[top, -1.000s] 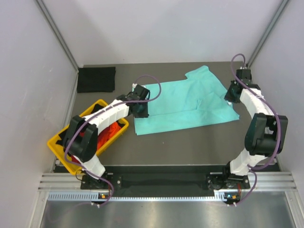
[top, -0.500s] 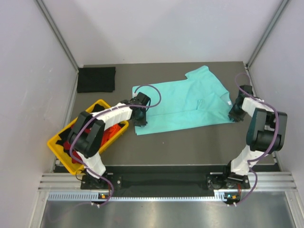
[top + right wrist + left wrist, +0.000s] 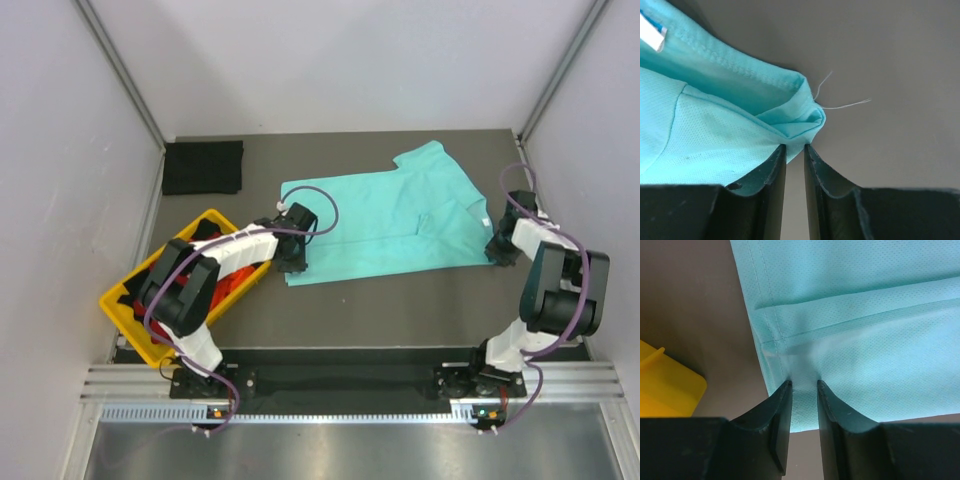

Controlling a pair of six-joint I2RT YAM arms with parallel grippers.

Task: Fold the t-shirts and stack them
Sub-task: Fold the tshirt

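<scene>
The teal shirt (image 3: 390,215) lies spread flat on the table (image 3: 400,300), towards its far right; the left gripper (image 3: 804,384) sits at the shirt's near-left corner, jaws almost together, resting on the cloth; the right gripper (image 3: 795,146) nips a bunched fold at the shirt's right edge, near the white label (image 3: 652,31); a black shirt (image 3: 203,167) lies folded at the far left.

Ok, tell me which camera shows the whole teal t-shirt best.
Top external: the teal t-shirt lies spread on the table, nearly its whole outline visible. Left wrist shows only a hemmed corner at the left hand; right wrist only a bunched corner near the label.
</scene>
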